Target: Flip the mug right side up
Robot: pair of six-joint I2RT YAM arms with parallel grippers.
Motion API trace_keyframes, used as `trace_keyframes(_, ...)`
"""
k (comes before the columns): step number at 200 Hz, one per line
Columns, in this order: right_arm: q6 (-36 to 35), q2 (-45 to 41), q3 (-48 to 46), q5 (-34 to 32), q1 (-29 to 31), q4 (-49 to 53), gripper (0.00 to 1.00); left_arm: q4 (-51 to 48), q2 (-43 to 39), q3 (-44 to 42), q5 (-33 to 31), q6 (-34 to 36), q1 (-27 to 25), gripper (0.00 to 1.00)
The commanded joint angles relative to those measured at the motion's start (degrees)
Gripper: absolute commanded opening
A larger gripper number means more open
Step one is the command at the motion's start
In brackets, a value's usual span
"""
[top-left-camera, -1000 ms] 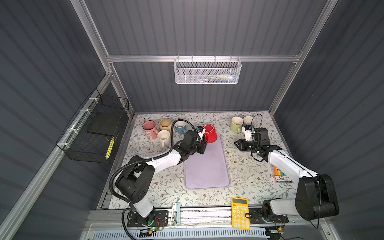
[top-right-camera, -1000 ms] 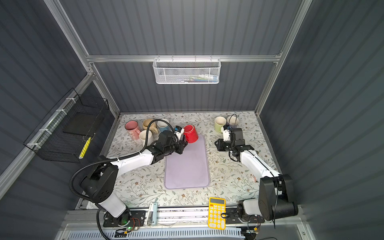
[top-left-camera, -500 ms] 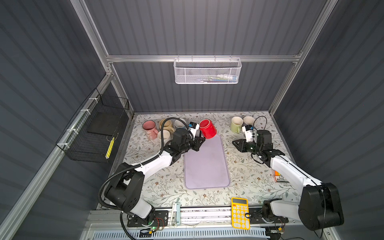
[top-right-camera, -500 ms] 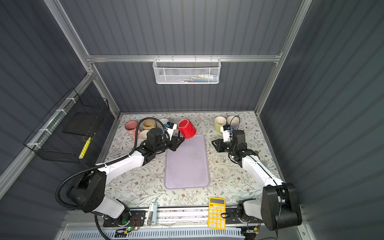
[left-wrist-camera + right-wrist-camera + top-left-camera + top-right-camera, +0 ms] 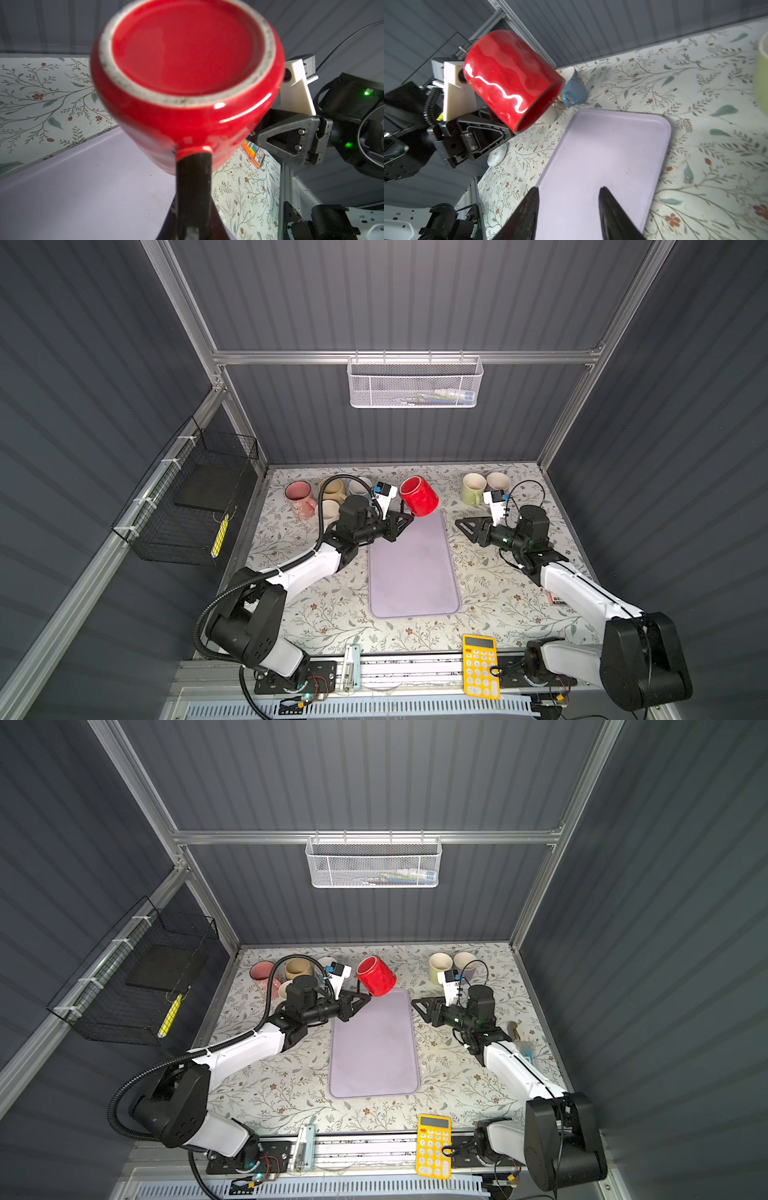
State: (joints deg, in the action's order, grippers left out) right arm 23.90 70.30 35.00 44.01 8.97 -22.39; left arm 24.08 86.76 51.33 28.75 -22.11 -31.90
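Observation:
The red mug [image 5: 419, 496] [image 5: 376, 976] hangs tilted in the air over the back end of the lilac tray [image 5: 411, 580] [image 5: 374, 1052]. Its mouth points down and to the right. My left gripper [image 5: 409, 516] [image 5: 365, 996] is shut on the mug's handle [image 5: 194, 152]. The left wrist view shows the mug's base [image 5: 185, 47]. My right gripper [image 5: 461, 524] [image 5: 417, 1004] stands open and empty to the right of the tray's back corner, well apart from the mug [image 5: 510, 81]. In the right wrist view the right gripper [image 5: 568, 189] has only the tray [image 5: 602, 149] between its fingers.
Pink [image 5: 298, 494], tan [image 5: 332, 489], cream [image 5: 328, 510] and blue [image 5: 359, 487] mugs cluster at the back left. A green mug [image 5: 471, 488] and a pale one [image 5: 498, 481] stand at the back right. A yellow calculator [image 5: 480, 666] lies at the front edge.
My left gripper has raised the red mug off the tray end and tipped it from base-up toward its side. My right gripper's jaws have spread wider.

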Motion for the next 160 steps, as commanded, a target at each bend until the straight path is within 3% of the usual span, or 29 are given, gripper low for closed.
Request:
trace_keyframes(1,4.2,-0.2,-1.5,4.5,1.2,-9.9,0.52,8.4,-3.1,0.2,3.0,-1.6,0.6,0.0)
trace_keyframes(101,14.0,7.9,2.2,7.0,7.1,-29.6,0.56,15.0,-3.5,-0.1,6.1,-8.2,0.7,0.0)
trace_keyframes(160,15.5,12.4,6.5,6.4,9.4,-34.4,0.55,17.8,-3.3,-0.6,7.4,-11.8,0.7,0.0)
